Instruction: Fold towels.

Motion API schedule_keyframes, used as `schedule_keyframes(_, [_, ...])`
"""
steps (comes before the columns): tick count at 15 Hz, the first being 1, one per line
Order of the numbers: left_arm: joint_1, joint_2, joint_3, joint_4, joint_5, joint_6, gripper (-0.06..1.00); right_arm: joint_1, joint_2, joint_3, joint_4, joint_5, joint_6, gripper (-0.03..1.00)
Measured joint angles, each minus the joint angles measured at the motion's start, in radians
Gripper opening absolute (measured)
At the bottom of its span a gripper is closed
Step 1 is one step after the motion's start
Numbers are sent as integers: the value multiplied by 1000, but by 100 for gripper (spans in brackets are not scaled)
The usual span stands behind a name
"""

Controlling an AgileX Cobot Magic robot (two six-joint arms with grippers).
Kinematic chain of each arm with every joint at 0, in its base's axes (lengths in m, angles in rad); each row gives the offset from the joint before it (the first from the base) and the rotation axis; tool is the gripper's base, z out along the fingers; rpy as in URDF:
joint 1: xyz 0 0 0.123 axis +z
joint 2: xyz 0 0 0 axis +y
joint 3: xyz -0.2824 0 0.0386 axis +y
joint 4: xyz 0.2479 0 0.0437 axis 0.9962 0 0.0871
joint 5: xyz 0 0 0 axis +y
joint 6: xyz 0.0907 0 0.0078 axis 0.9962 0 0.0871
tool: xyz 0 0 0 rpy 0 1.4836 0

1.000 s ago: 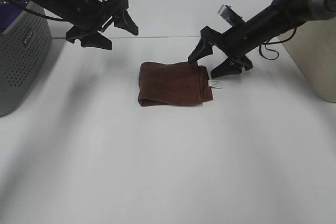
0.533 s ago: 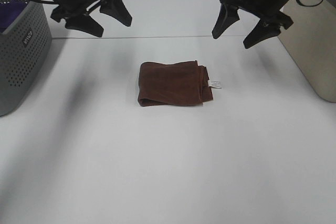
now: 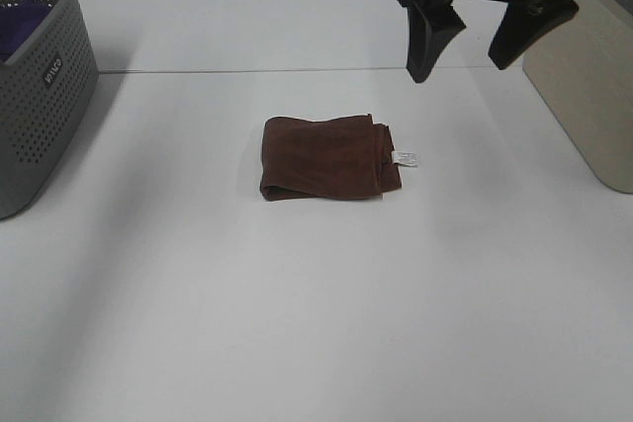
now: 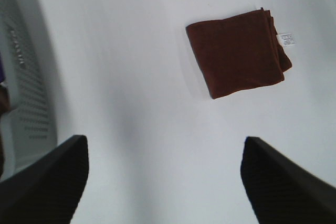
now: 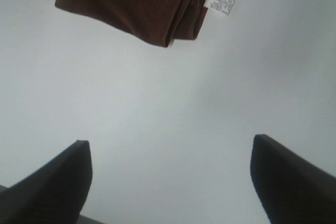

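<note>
A brown towel (image 3: 326, 158) lies folded into a small rectangle in the middle of the white table, its white tag (image 3: 405, 157) at its right edge. It also shows in the left wrist view (image 4: 237, 52) and in the right wrist view (image 5: 136, 1). My right gripper (image 3: 475, 42) is open and empty, high above the table at the back right, well clear of the towel. My left gripper (image 4: 164, 174) is open and empty, high over the table; it is out of the exterior high view.
A grey perforated laundry basket (image 3: 40, 86) stands at the left edge with something purple inside. A beige container (image 3: 588, 96) stands at the right edge. A seam (image 3: 247, 70) runs across the table behind the towel.
Both grippers rose away from the towel. The left arm left the exterior high view; the right gripper lifted up and back. The towel has not moved.
</note>
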State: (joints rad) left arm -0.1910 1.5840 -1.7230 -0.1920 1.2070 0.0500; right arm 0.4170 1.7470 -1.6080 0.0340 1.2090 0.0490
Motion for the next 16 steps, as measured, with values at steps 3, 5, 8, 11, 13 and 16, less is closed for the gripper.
schedule_keyframes(3, [0,-242,189,45,7,-26,76,9,-178,194,-21,4,15,78])
schedule_keyframes(5, [0,-396,353,53,7,-43,76,9,-307,338,-27,5,16,78])
schedule_keyframes(8, [0,-601,598,55,5,-50,76,9,-468,507,-27,6,16,78])
schedule_keyframes(11, [0,-917,1010,56,-67,-50,76,9,-735,774,-27,2,16,78])
schedule_keyframes(13, [0,-1011,1118,55,-97,-50,76,9,-836,871,-27,-23,16,78])
schedule_keyframes(16, [0,-1162,1201,34,-109,25,76,9,-1050,1016,-27,-84,9,78])
